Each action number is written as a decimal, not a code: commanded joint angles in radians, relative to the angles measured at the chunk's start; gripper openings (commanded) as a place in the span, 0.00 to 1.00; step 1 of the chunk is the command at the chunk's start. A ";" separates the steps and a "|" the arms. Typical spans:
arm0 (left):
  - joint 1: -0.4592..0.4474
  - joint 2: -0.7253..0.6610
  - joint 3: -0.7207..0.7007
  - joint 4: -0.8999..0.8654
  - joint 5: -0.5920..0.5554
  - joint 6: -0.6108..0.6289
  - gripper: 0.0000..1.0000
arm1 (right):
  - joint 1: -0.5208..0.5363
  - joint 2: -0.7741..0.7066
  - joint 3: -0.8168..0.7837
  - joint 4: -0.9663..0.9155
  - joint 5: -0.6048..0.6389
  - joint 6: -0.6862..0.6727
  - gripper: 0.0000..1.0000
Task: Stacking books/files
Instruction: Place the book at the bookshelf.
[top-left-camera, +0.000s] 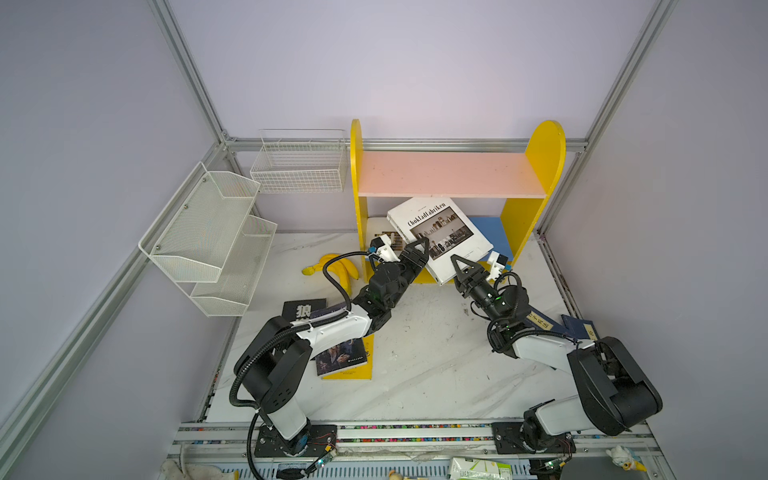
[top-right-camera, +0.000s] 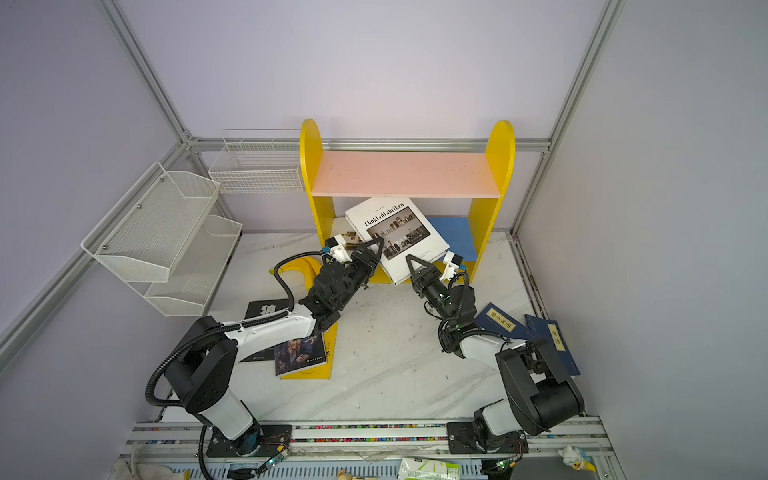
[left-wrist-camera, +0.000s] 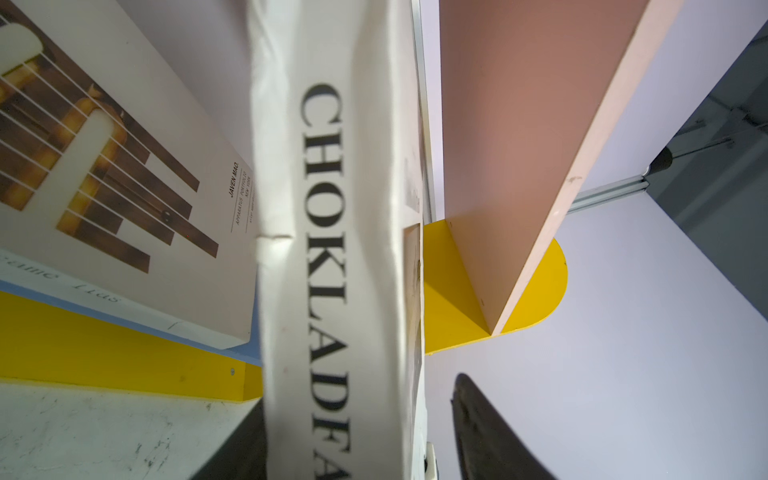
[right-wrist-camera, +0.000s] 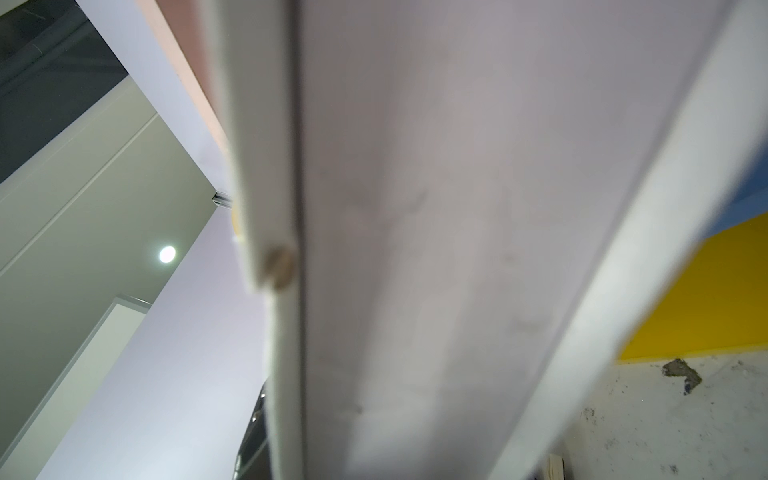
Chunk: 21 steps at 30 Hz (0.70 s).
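A large white photo-cover book (top-left-camera: 440, 232) (top-right-camera: 395, 232) leans tilted out of the lower bay of the yellow shelf unit. My left gripper (top-left-camera: 422, 245) (left-wrist-camera: 357, 415) straddles its spine (left-wrist-camera: 328, 249), open, with a gap between one finger (left-wrist-camera: 478, 424) and the cover. At the book's near right edge, my right gripper (top-left-camera: 457, 264) is closing on it; one finger (right-wrist-camera: 251, 440) lies against the cover (right-wrist-camera: 436, 249). A pale book with brown bars (left-wrist-camera: 104, 166) lies in the bay. Black (top-left-camera: 301, 309), portrait (top-left-camera: 340, 357) and yellow (top-left-camera: 368, 353) books lie under the left arm. Two navy books (top-left-camera: 540, 324) (top-left-camera: 582, 330) lie under the right arm.
The shelf unit has yellow sides (top-left-camera: 544, 158), a pink top board (top-left-camera: 449, 172) and a blue floor board (top-left-camera: 490, 232). Bananas (top-left-camera: 336, 268) lie left of it. A wire basket (top-left-camera: 299, 166) and a white mesh rack (top-left-camera: 208, 232) hang at the back left.
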 joint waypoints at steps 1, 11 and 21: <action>0.008 -0.035 0.062 0.057 0.005 0.022 0.73 | -0.010 0.015 0.054 0.024 -0.050 0.044 0.44; 0.113 -0.294 -0.093 -0.231 -0.037 0.152 0.91 | -0.111 0.025 0.283 -0.414 -0.332 -0.129 0.41; 0.252 -0.582 -0.248 -0.474 -0.037 0.261 0.98 | -0.153 0.175 0.575 -0.749 -0.500 -0.334 0.42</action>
